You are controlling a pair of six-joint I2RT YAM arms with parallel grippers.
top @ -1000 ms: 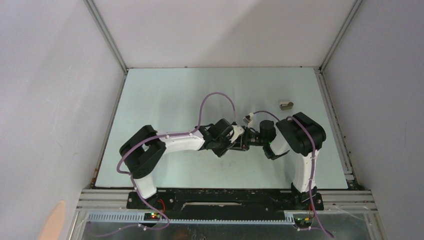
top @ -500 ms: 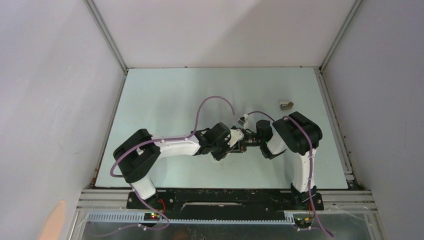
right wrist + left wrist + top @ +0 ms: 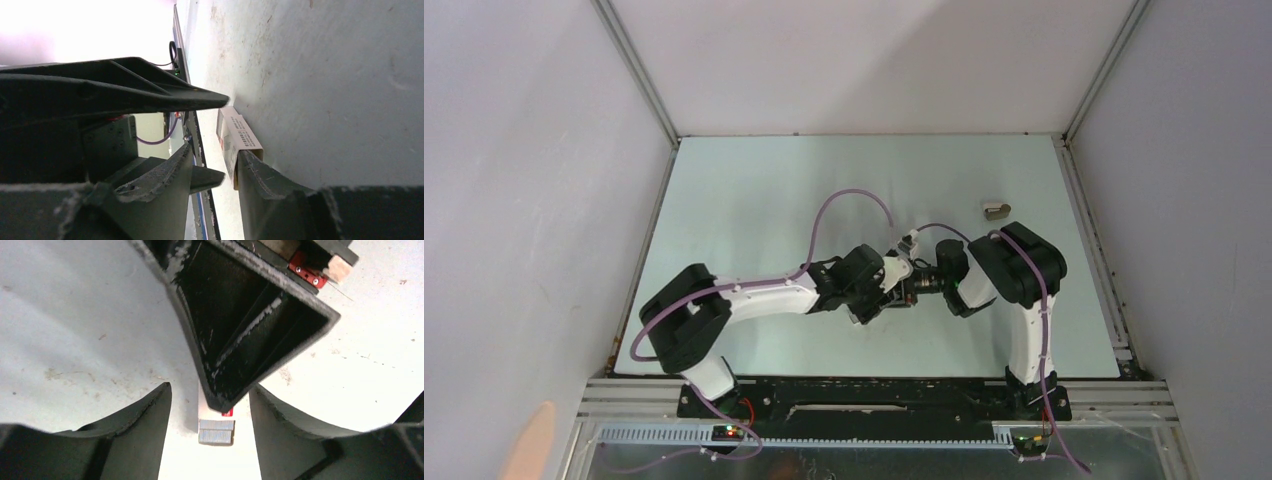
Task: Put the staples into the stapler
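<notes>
Above staple box (image 3: 215, 415), hidden in top view, left gripper (image 3: 889, 293) and right gripper (image 3: 916, 285) meet; small grey object (image 3: 995, 208) well apart from box.
Left wrist: grey staples (image 3: 216, 431) protrude from box end; left fingers (image 3: 145, 425) flank box, spread, touching nothing; right finger (image 3: 240, 325) rests on box.
Right wrist: right fingertip (image 3: 252, 167) against box; clamped or not, cannot tell.

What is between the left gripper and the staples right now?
Nothing visible. The grey staples stick out of the white box, bare between the fingers of the open left gripper. A finger of the right gripper covers the box just beyond, not the staples.
</notes>
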